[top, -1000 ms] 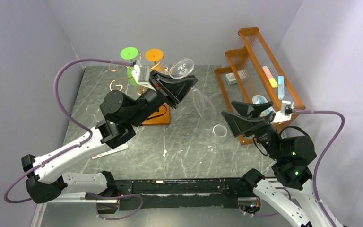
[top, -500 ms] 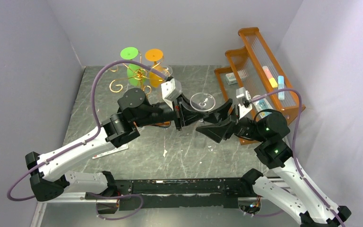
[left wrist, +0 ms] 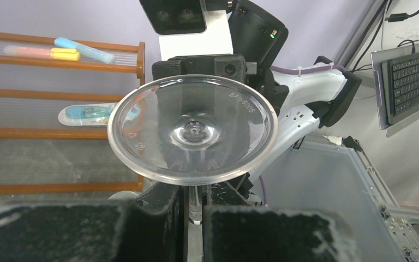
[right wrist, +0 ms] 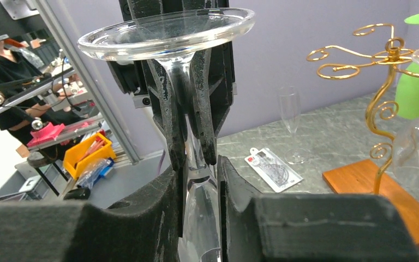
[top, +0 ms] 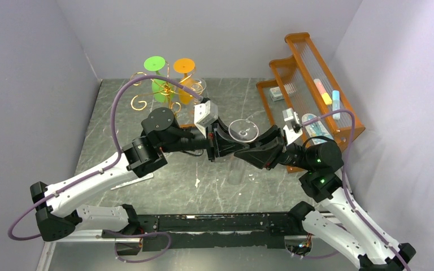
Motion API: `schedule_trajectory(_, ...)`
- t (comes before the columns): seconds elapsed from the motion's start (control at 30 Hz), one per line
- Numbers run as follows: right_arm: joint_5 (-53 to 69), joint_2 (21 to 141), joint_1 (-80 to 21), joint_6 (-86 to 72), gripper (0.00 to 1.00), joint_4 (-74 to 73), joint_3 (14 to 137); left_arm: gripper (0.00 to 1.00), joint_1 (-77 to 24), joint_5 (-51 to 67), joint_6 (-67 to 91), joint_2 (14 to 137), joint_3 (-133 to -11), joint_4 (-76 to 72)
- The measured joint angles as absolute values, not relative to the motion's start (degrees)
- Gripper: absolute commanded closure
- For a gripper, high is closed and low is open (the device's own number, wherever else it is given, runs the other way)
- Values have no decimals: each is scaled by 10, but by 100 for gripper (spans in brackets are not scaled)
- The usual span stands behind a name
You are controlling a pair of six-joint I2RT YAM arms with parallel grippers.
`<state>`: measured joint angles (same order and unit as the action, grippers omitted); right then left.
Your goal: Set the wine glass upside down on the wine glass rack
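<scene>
We see the wine glass [top: 243, 130] held in the air over the middle of the dark marbled worktop [top: 226, 189], foot up and bowl down, the way the rack needs it. The left claw [left wrist: 195, 221] pinches the thin clear stem just under the round foot. The right claw [right wrist: 202, 202] has its foam-faced pads closed on the neck lower down, where stem flares into bowl: a handover, we judge, to gain a better grip for hanging. The wine glass rack [right wrist: 365, 183], gold wire scrolls on a wooden base, stands beyond the left arm, well apart.
</scene>
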<state>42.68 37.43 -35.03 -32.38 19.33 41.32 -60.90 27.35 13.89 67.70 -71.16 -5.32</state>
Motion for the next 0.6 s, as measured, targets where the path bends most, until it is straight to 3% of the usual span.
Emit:
schedule_trajectory(0.13,438,384,-350,-342,64,238,399,95,-609,274,139,672,-705,-58)
schedule_trajectory(0.23,443,391,-350,-355,63,260,394,95,-609,276,142,671,-700,-71)
schedule_trajectory(0.43,449,394,-350,-368,99,286,382,95,-609,276,148,671,-693,-79)
schedule_trajectory(0.6,444,385,-350,-358,100,293,382,62,-609,270,158,662,-683,-89)
